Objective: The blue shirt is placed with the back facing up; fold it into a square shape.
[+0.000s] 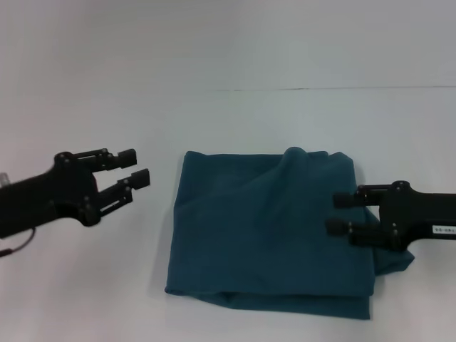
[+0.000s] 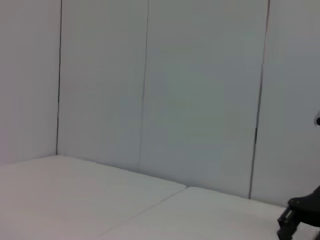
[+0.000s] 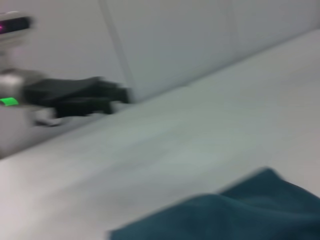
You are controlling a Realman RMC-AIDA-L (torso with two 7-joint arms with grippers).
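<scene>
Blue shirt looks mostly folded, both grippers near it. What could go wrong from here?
1. The blue shirt has a raised bump at its far edge and a lower layer sticking out along the near edge, so it may end up uneven rather than square.
2. The right gripper, open, sits over the shirt's right side; pulling away could snag and drag the fabric.
3. The left gripper, open, is off the cloth, so nothing pins that side.

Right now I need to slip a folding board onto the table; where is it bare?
Bare table runs behind the blue shirt, and between the shirt's left edge and the open left gripper. It is crowded on the right: the open right gripper hangs over the shirt's right edge.
</scene>
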